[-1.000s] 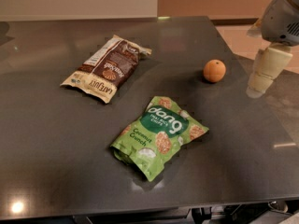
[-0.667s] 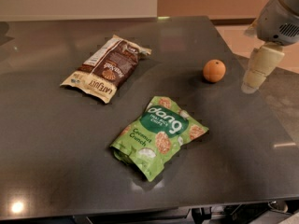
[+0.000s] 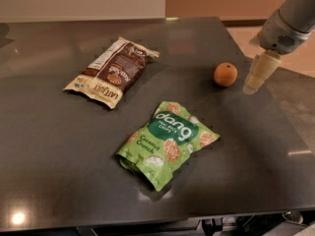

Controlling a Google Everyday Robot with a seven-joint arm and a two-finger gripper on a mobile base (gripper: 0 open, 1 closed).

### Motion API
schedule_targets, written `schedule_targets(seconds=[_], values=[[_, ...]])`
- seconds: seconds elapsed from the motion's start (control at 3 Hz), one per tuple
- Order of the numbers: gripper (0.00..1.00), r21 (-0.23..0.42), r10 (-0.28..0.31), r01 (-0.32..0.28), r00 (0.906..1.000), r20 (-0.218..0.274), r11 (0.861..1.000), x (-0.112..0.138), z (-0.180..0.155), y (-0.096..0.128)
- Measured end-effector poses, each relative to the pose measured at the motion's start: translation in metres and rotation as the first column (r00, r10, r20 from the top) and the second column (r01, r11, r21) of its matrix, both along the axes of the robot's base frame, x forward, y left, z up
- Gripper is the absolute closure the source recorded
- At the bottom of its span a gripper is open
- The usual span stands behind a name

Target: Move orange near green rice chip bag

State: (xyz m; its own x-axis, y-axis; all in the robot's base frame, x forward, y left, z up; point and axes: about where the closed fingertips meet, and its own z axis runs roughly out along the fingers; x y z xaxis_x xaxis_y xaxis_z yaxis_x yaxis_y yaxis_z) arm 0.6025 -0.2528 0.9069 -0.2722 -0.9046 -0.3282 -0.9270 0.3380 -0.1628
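Observation:
The orange (image 3: pixel 225 74) is a small round fruit resting on the dark table's right side. The green rice chip bag (image 3: pixel 167 142) lies flat near the table's front middle, left of and closer to the front than the orange, with a clear gap between them. My gripper (image 3: pixel 257 74) hangs from the arm at the upper right, its cream fingers pointing down just right of the orange, apart from it and holding nothing.
A brown and cream snack bag (image 3: pixel 111 71) lies at the back left of the dark table (image 3: pixel 49 146). The table's right edge runs close past the gripper, with floor beyond it.
The gripper has moved left and slightly away from the front, closer to the orange. The orange and both bags have not moved.

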Motion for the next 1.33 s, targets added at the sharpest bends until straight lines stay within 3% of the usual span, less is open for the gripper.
schedule_targets(seconds=[0.67, 1.33], values=[[0.0, 0.077, -0.016, 0.02, 0.9987, -0.048, 0.997, 0.04, -0.04, -0.004], [0.0, 0.137, 0.007, 0.004, 0.997, -0.077, 0.991, 0.054, -0.059, 0.015]])
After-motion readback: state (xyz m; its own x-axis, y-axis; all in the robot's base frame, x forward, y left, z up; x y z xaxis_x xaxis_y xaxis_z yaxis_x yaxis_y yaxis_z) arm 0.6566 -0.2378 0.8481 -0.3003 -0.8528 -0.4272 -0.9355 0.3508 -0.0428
